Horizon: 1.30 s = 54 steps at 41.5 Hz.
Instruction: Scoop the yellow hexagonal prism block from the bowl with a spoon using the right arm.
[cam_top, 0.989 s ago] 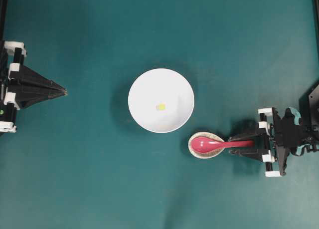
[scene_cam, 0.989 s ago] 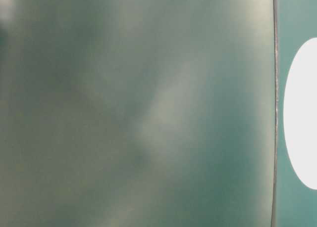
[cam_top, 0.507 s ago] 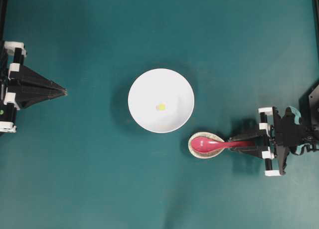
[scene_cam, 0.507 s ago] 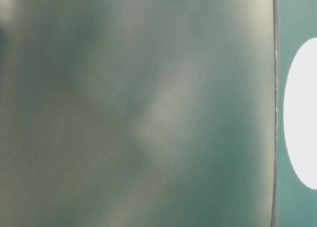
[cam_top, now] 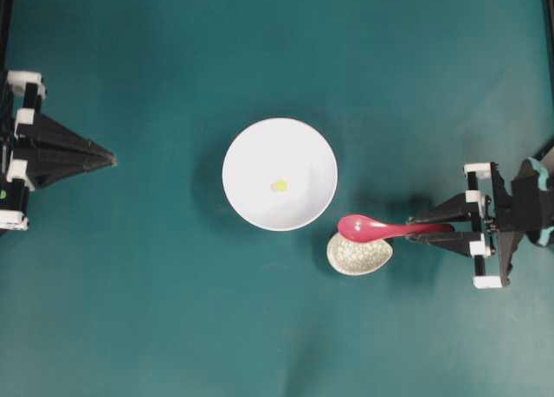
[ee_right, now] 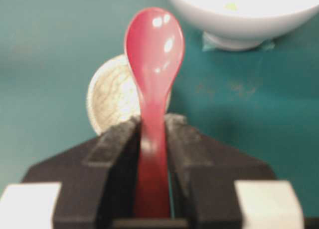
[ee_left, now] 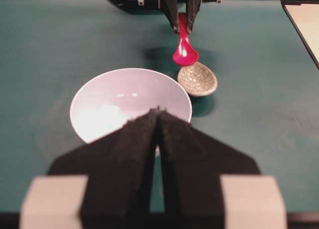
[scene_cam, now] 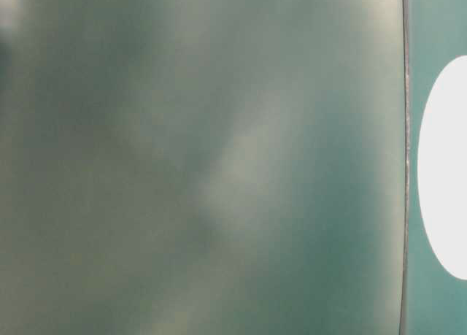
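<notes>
The white bowl [cam_top: 260, 150] stands mid-table with the tiny yellow hexagonal prism block [cam_top: 279, 186] lying inside it. My right gripper [cam_top: 417, 230] is shut on the handle of the pink-red spoon [cam_top: 368, 230], which hangs lifted above the table, its scoop pointing toward the bowl. The right wrist view shows the spoon [ee_right: 154, 54] clamped between both fingers, with the bowl [ee_right: 239, 22] ahead and the block [ee_right: 231, 6] just over its rim. My left gripper [cam_top: 111, 160] rests at the far left, shut and holding nothing. In the left wrist view its tips [ee_left: 158, 111] cover part of the bowl [ee_left: 99, 84].
A speckled beige spoon rest [cam_top: 357, 256] lies empty just below the spoon's scoop, beside the bowl's lower right rim. The table-level view is mostly a blur, with only a white bowl edge [scene_cam: 445, 167] showing at the right. Bare teal tabletop surrounds everything.
My right gripper closed on the spoon handle, then lifted the spoon off the speckled rest and drew back slightly to the right. The left arm stayed still.
</notes>
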Available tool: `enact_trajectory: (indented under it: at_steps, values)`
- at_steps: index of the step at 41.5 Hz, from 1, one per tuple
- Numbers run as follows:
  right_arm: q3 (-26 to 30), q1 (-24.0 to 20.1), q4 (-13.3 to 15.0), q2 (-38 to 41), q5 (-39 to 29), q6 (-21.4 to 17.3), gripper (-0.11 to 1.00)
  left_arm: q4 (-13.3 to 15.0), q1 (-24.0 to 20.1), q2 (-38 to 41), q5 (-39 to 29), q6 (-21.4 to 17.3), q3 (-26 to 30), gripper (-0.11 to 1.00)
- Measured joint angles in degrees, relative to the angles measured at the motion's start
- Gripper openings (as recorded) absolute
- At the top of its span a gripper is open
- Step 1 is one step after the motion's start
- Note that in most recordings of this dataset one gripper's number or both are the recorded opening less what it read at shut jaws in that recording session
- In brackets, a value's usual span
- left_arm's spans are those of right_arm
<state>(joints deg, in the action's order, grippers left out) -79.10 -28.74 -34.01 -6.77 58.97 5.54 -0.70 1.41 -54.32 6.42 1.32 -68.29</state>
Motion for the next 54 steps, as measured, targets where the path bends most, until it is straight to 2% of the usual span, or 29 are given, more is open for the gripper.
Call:
enact_trajectory:
  at_steps: [13, 21, 30, 38, 46, 54]
  values:
    - [7.12, 14.06, -0.09, -19.42, -33.84, 15.38, 0.24, 0.0, 0.0, 0.0, -0.18, 0.0, 0.0, 0.0]
    - [14.06, 23.82, 0.0, -26.72, -52.47, 20.21, 0.24, 0.0, -0.09, 0.0, -0.18, 0.0, 0.0, 0.0]
    - [21.62, 33.66, 2.02, -27.16, -67.94, 20.74, 0.24, 0.0, 0.0, 0.0, -0.18, 0.0, 0.0, 0.0]
    - [28.39, 39.37, 4.83, -23.82, -78.13, 20.65, 0.24, 0.0, -0.09, 0.0, -0.26, 0.0, 0.0, 0.0]
    - [35.07, 41.92, 6.5, -18.28, -85.43, 20.48, 0.24, 0.09, 0.0, 0.0, -0.44, 0.0, 0.0, 0.0]
    - [41.92, 42.54, 6.77, -10.99, -91.76, 20.39, 0.24, 0.0, 0.0, 0.0, -0.53, 0.0, 0.0, 0.0]
